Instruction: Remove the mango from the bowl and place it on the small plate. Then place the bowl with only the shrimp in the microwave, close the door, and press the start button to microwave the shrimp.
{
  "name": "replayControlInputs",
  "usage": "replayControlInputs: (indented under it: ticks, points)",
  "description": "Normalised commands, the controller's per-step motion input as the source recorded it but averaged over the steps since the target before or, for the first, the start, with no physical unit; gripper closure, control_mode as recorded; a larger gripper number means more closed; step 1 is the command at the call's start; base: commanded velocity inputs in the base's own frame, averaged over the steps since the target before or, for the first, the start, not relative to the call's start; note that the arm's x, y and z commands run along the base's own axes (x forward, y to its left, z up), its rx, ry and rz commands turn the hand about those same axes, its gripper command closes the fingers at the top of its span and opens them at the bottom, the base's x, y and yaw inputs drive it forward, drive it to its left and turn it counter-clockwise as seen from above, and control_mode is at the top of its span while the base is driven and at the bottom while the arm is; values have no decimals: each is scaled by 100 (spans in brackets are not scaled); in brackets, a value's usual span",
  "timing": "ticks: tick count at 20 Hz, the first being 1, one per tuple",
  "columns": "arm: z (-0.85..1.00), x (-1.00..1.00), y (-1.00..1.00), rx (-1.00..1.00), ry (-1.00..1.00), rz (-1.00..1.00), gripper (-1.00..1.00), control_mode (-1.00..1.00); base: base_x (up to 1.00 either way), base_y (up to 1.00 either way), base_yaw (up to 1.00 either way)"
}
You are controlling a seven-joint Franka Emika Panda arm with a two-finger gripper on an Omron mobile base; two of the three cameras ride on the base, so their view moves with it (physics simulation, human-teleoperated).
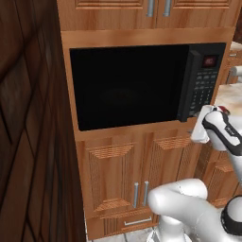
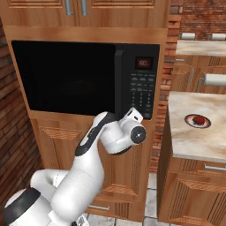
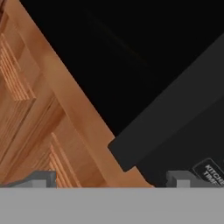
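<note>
A white robot arm stood in front of a black built-in microwave (image 2: 86, 75) set into wooden cabinets. The door (image 1: 127, 87) looked shut, its dark window flush with the cabinet frame and its thick vertical bar handle (image 1: 185, 85) beside the keypad panel (image 2: 142, 90). The end effector (image 3: 111, 177) sat low at the microwave's bottom corner, just beside the foot of the handle, with its two fingertips (image 3: 41, 178) spread wide and nothing between them. The hand camera looked at a slant across the wooden frame and the lower end of the handle.

To the right, on a pale stone tabletop (image 2: 194, 132), lay the small plate (image 2: 197, 120) with the dark red mango (image 2: 199, 119) resting on it. The bowl and the shrimp could not be made out; behind the dark window nothing was discernible.

Judging from this, only the start button seemed left to press. The main risk was aim: the end effector was below and to the handle side of the keypad, so a push from there could land on the handle or the wooden frame instead. With the fingers spread wide, one tip might also strike a neighbouring key, or snag the handle and pull the door ajar. If the door was not fully latched, a press might do nothing.
</note>
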Motion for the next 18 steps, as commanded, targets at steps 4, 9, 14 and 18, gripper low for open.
replayControlInputs:
  ticks: [4, 9, 14, 18]
  points:
    - [-24, 40, -18, 0, 0, 0, -100, -100, 0, 0, 0]
    - [-16, 35, -25, 1, 0, 0, -100, -100, 0, 0, 0]
    - [-8, 35, -25, 2, 0, 0, -100, -100, 0, 0, 0]
    - [-15, 43, -10, 1, 0, 0, -100, -100, 0, 0, 0]
